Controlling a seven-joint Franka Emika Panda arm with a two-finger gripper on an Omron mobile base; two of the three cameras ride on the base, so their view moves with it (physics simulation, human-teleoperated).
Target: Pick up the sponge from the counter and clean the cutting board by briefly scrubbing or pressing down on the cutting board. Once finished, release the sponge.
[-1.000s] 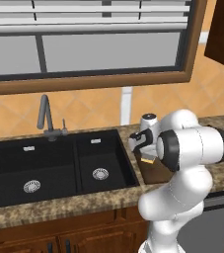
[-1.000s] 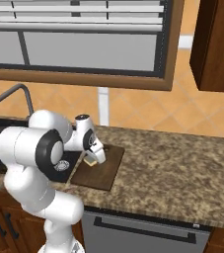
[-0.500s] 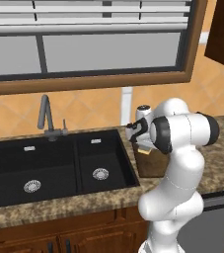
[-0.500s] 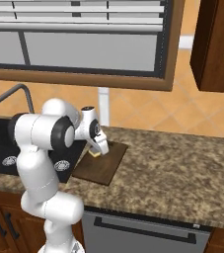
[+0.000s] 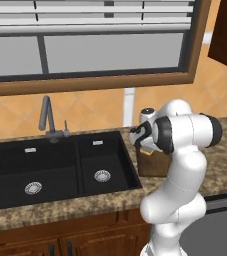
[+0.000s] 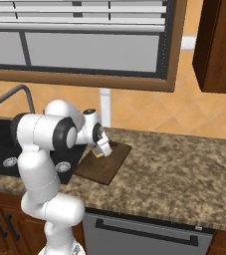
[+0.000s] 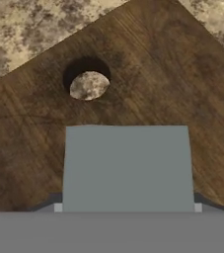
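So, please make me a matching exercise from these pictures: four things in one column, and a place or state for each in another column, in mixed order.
Things:
1. sponge
2. cutting board
3. sink
4. gripper

Places or states:
a. set into the counter, left of the board
b. held between the fingers, over the board
c. lies flat on the counter, beside the sink
d. shut on the sponge, above the board

Pairs: 1-b, 2-c, 3-a, 4-d

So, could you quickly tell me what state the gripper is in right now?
Gripper: shut on the sponge, pressing it onto the cutting board.
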